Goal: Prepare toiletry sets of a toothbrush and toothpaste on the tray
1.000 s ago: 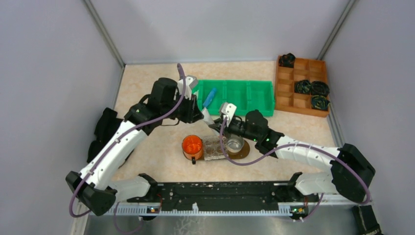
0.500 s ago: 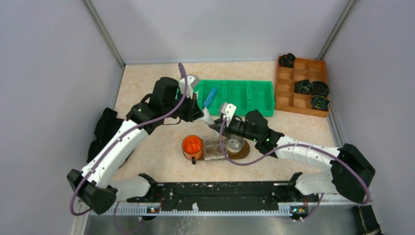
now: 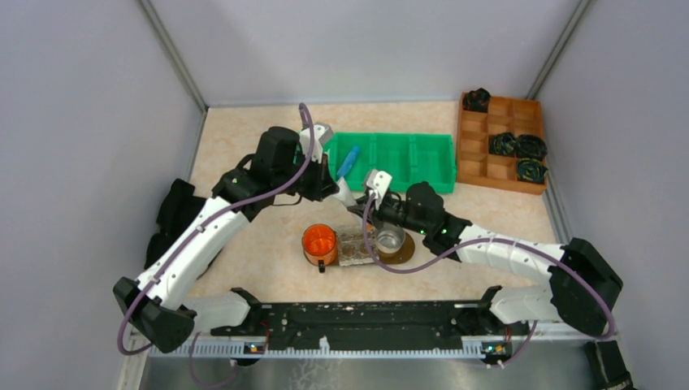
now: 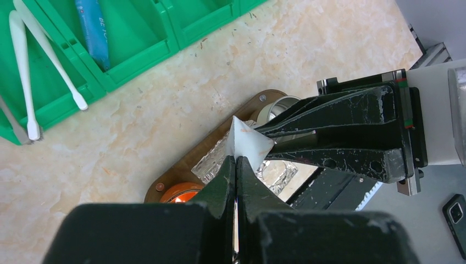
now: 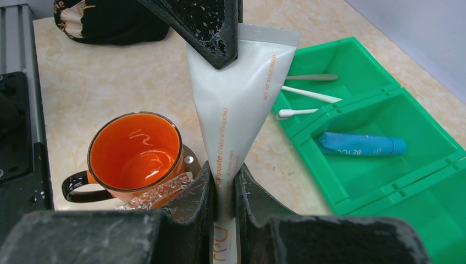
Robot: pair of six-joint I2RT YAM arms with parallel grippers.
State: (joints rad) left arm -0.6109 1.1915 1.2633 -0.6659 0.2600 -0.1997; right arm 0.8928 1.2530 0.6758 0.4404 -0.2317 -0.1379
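HANDOVER | white tube (image 5: 236, 93) aloft between green bin (image 5: 379, 97) and tray (image 3: 404, 249) | left gripper (image 4: 236, 160) pinched tight on its crimped tail, right gripper (image 5: 224, 171) clamped round its lower body | RISK: arms pulling apart could squeeze or tear it; a loose release drops it onto the table

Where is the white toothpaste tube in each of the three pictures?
Top view: white tube at centre, just below the green bin.
Left wrist: only its white corner, mid-picture, pinched in the left pincer.
Right wrist: tube upright at centre, in the right pincer.
Shared landmark: blue tube in the green bin, seen in all three.
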